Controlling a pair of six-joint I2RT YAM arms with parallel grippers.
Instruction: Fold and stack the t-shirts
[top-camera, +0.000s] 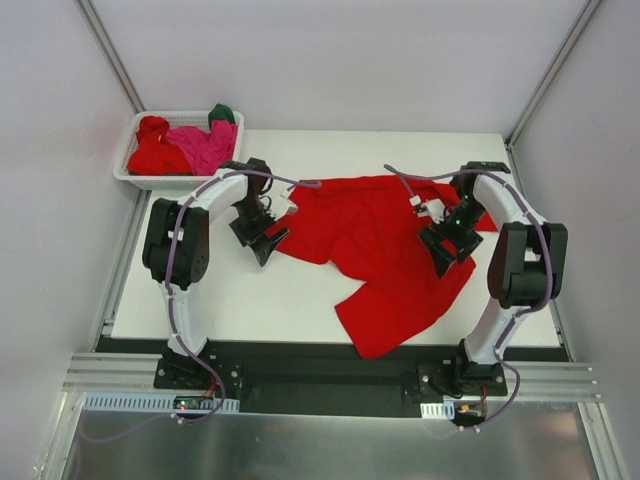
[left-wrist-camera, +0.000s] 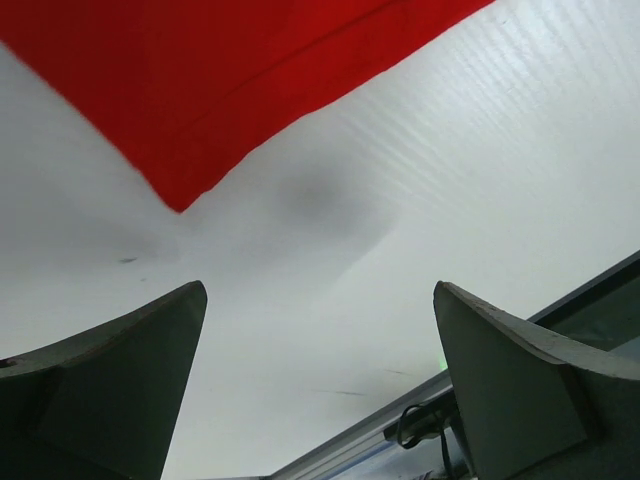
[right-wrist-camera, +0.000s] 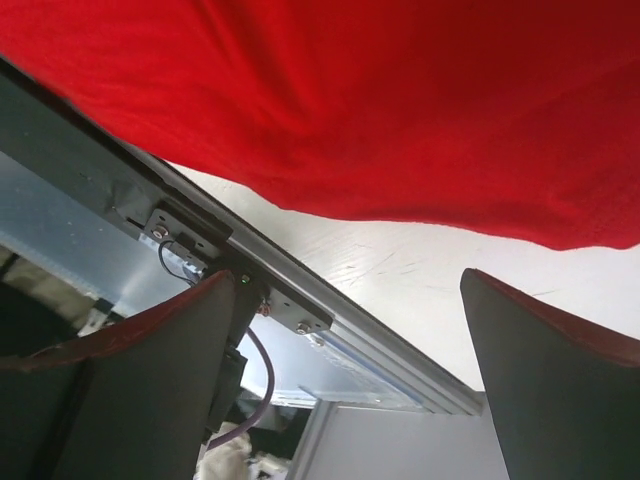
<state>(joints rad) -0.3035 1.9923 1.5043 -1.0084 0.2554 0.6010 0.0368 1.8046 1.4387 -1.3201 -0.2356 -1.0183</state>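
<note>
A bright red t-shirt (top-camera: 385, 250) lies crumpled and partly spread across the middle of the white table, one end reaching the front edge. My left gripper (top-camera: 257, 237) hovers open just beside the shirt's left edge, holding nothing; in its wrist view a red corner (left-wrist-camera: 190, 90) lies ahead of the jaws over bare table. My right gripper (top-camera: 443, 250) stands open above the shirt's right side, with red cloth (right-wrist-camera: 400, 110) filling the upper part of its wrist view and nothing between the fingers. More t-shirts, red (top-camera: 155, 152), magenta-pink (top-camera: 205, 145) and dark green (top-camera: 222, 113), are heaped in the basket.
The white lattice basket (top-camera: 130, 177) sits on the table's back left corner. Grey walls close in both sides. A black strip and metal rail (top-camera: 330, 372) run along the near table edge by the arm bases.
</note>
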